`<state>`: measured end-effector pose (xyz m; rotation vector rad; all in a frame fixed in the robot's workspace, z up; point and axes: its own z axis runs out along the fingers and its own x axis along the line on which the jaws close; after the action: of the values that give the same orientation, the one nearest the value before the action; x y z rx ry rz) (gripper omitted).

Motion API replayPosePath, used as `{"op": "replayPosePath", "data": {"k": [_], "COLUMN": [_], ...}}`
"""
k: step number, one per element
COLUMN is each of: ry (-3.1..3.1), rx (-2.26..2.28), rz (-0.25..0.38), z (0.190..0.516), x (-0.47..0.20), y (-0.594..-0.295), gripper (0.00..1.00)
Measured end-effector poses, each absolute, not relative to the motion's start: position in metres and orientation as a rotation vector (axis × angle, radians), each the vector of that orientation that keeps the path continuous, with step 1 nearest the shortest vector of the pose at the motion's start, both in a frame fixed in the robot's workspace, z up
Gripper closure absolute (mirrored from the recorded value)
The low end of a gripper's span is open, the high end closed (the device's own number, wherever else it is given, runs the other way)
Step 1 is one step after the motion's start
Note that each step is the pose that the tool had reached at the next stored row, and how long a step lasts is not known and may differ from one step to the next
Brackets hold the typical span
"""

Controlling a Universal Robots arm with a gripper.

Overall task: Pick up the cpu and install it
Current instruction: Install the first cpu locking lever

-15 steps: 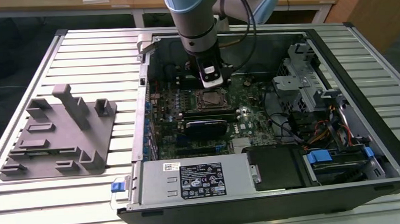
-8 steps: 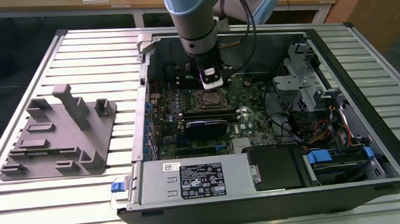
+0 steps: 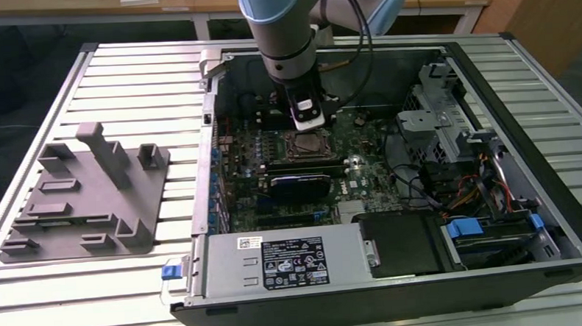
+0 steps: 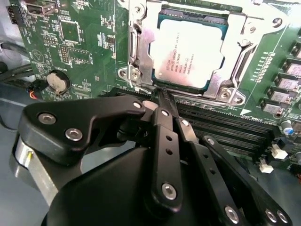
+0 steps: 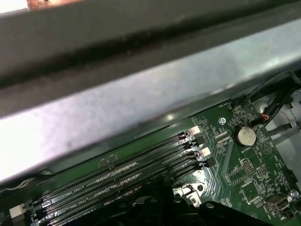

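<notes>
**Hovering over the seated chip**

Hanging inside the open computer case [image 3: 529, 219], the arm [image 3: 283, 31] is reaching straight down over the green circuit board [image 3: 360, 167]. The gripper [image 4: 162, 96] is sitting just above the edge of the metal socket frame [image 4: 136, 52], its black fingers [image 4: 164, 117] pressed together at the tips and holding nothing. The cpu [image 4: 188, 54] is lying flat in that frame, silver top facing up, apart from the fingertips. Long black memory slots [image 4: 225, 129] are running beside the socket, between it and the gripper body in the second wrist view; they are also showing in the first wrist view [image 5: 122, 176]. A round coin battery [image 4: 58, 81] is sitting on the board near the socket. On the slatted table [image 3: 120, 82], toward the exterior view's left, a grey plastic fixture [image 3: 81, 194] is standing well apart from the case.
</notes>
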<state>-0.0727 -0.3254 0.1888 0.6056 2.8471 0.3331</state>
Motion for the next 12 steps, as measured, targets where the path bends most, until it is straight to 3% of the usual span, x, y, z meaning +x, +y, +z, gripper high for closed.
{"op": "replayPosePath", "data": {"k": [12], "ry": [2.847], "rx": [0.606], "rz": [0.333], "z": [0.214], "x": [-0.073], "y": [-0.325], "gripper": [0.89]}}
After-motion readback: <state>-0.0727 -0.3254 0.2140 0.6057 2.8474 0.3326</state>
